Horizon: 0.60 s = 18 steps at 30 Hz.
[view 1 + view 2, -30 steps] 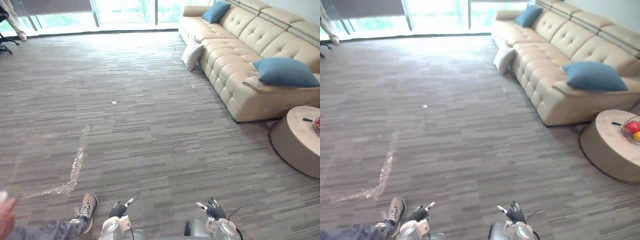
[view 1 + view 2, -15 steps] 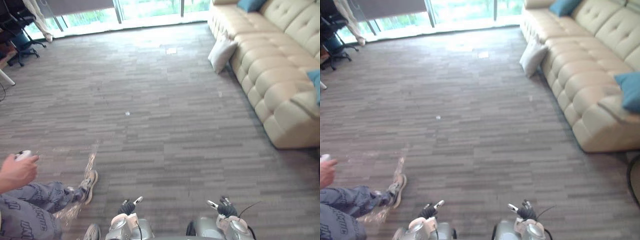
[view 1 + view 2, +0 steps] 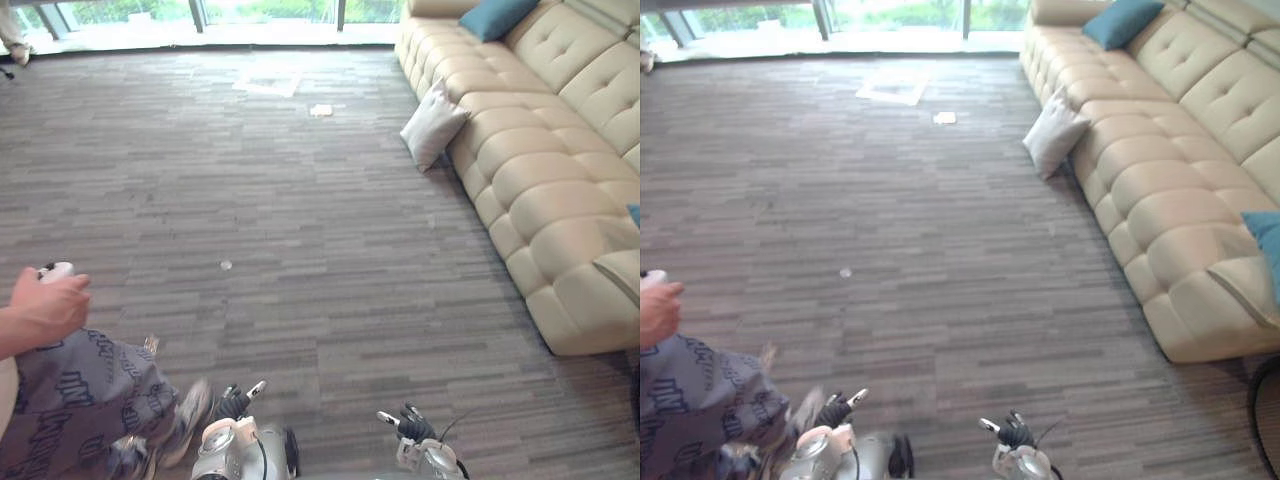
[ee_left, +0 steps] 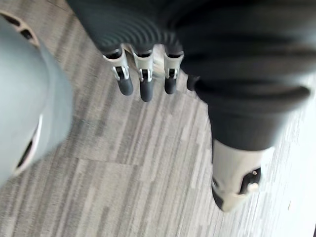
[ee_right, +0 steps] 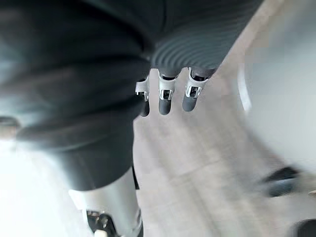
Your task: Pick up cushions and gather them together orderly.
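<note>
The left hand (image 3: pixel 236 401) at 7 o'clock and the right hand (image 3: pixel 410 427) at 5 o'clock are hanging, fingers straight, holding nothing. The white square fabric cushion (image 3: pixel 432 124) is leaning against the beige tufted sofa (image 3: pixel 540 190) at 1 o'clock, well apart. Walking there is probably risking a bump against the person's grey patterned leg (image 3: pixel 90 390) beside the left hand.

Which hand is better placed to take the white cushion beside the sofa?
Right, probably. The white cushion leans on the sofa, ahead to the robot's right, nearer the right hand. Both hands hang open, far from it; a person stands by the left hand.
</note>
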Available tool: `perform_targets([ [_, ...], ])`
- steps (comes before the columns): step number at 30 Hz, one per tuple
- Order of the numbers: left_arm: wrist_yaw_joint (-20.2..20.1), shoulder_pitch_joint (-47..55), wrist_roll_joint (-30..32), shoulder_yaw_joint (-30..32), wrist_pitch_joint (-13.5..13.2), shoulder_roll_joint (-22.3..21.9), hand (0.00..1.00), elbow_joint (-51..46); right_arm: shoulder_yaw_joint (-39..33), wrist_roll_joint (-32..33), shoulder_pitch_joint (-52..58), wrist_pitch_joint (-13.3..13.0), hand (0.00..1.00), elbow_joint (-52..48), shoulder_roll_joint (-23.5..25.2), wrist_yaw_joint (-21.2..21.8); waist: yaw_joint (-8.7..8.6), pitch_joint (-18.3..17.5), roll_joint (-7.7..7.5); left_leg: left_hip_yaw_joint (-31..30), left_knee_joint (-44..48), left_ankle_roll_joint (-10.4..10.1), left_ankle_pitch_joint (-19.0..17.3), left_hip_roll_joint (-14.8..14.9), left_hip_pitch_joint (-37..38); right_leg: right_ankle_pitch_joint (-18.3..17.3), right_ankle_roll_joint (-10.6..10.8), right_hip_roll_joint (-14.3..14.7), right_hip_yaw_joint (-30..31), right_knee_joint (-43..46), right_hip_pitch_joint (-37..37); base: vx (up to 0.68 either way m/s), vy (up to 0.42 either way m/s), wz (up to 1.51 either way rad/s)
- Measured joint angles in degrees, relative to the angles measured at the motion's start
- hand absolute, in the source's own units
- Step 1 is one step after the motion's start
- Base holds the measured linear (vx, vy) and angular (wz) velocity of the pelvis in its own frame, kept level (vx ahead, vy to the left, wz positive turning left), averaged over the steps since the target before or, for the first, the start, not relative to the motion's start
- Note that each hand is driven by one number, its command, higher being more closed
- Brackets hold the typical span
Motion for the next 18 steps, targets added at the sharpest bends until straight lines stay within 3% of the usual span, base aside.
perform_targets([
  [3,0.0,-0.1,0.1,-2.2,0.4,-1.0,0.0,1.4,-2.5,0.0,0.7,-0.9,0.0,-3.0,-0.2,0.2,-1.84,0.1,0.41,-3.1,-7.0,-0.5,-2.1,0.0,8.5,-3.4,-2.6,0.2,-9.7,-12.8,-10.0,0.66,0.011,0.48],
  [5,-0.1,-0.4,0.7,-3.5,0.6,-2.2,0.0,2.3,-3.8,0.0,0.5,-0.8,0.0,-1.8,-1.4,0.2,-3.16,0.2,0.7,-5.9,-10.6,-0.7,-4.2,0.4,14.0,-0.4,-3.7,1.2,-12.9,-30.9,-11.9,0.68,-0.119,0.81],
  [6,-0.1,-0.5,1.3,-3.9,0.5,-2.8,0.0,2.3,-4.8,0.5,1.4,-0.8,0.0,-1.4,-1.4,0.1,-3.49,0.2,0.9,-7.6,-12.4,-0.7,-5.1,0.5,16.8,4.4,-4.9,1.9,-12.7,-37.5,-12.1,0.79,-0.167,0.78],
  [7,-0.5,0.0,1.6,-4.5,0.5,-3.0,0.0,2.9,-5.4,0.1,1.3,-0.9,0.0,-1.2,-2.5,0.0,-3.92,0.0,2.26,-9.8,-12.7,-1.4,-4.1,1.3,19.4,5.3,-9.3,3.2,-11.3,-34.0,-11.8,0.81,-0.167,0.54],
  [10,-0.4,0.2,1.9,-2.7,0.5,-3.5,0.0,2.9,-5.9,0.0,0.0,-0.6,0.0,-1.1,-3.6,-0.1,-3.96,0.5,4.93,-12.4,-0.3,-5.6,1.6,3.2,16.1,-1.9,-11.0,2.3,-12.4,-27.2,-10.5,0.77,-0.205,0.18],
  [11,-0.5,0.1,1.9,-1.2,0.5,-3.5,0.0,2.8,-6.2,0.0,-0.1,-0.6,0.0,-1.6,-3.7,-0.1,-3.93,1.1,6.82,-14.0,12.8,-9.6,7.2,5.0,11.3,-4.5,-11.0,3.7,-13.3,-28.9,-6.4,0.73,-0.182,0.13],
  [12,-0.5,0.3,1.9,0.7,0.5,-3.5,0.0,2.4,-6.2,0.0,-0.2,-0.6,0.0,-1.7,-4.1,-0.1,-3.82,1.9,7.64,-16.3,27.0,-14.7,16.1,6.8,4.7,-6.0,-11.0,4.8,-14.0,-31.8,-1.8,0.7,-0.129,0.06],
  [13,-0.5,0.7,1.7,1.7,0.4,-3.4,0.0,1.7,-6.2,0.1,-0.4,-0.3,0.0,-1.3,-4.2,-0.1,-3.68,2.2,8.07,-16.3,36.4,-14.8,17.6,8.4,0.4,-6.8,-11.0,5.8,-14.1,-33.7,1.4,0.69,-0.097,-0.07],
  [14,-0.4,1.1,1.3,3.2,0.2,-3.4,0.0,0.3,-6.2,0.1,-0.7,-0.1,0.0,-0.8,-4.0,-0.3,-3.31,2.8,8.09,-15.0,45.8,-12.9,16.6,10.5,-4.6,-7.5,-11.1,6.9,-14.0,-36.6,6.7,0.64,-0.03,-0.19],
  [15,-0.5,1.3,1.2,3.2,0.0,-2.8,0.0,-0.8,-6.0,0.2,-0.8,-0.1,0.0,0.2,-3.4,-0.3,-2.56,3.1,7.12,-12.6,49.4,-9.3,14.3,11.3,-8.8,-8.1,-10.7,7.0,-13.7,-40.2,11.9,0.57,-0.017,-0.21],
  [16,-0.5,1.3,1.2,3.1,-0.1,-2.7,0.0,-1.5,-5.1,0.2,-1.0,-0.1,0.0,0.9,-3.2,-0.3,-2.31,3.2,6.52,-11.1,49.2,-7.0,12.8,11.6,-11.7,-8.3,-10.5,6.9,-13.4,-43.0,15.1,0.61,0.004,-0.27],
  [18,-0.4,1.7,0.8,2.9,-0.7,-2.5,0.0,-3.8,-2.2,0.2,-1.5,0.1,0.0,1.0,-2.9,-0.3,-1.32,2.9,5.93,-6.4,40.7,-5.1,9.5,13.3,-19.1,-9.3,-9.1,6.7,-11.7,-49.3,21.3,0.54,0.063,-0.4],
])
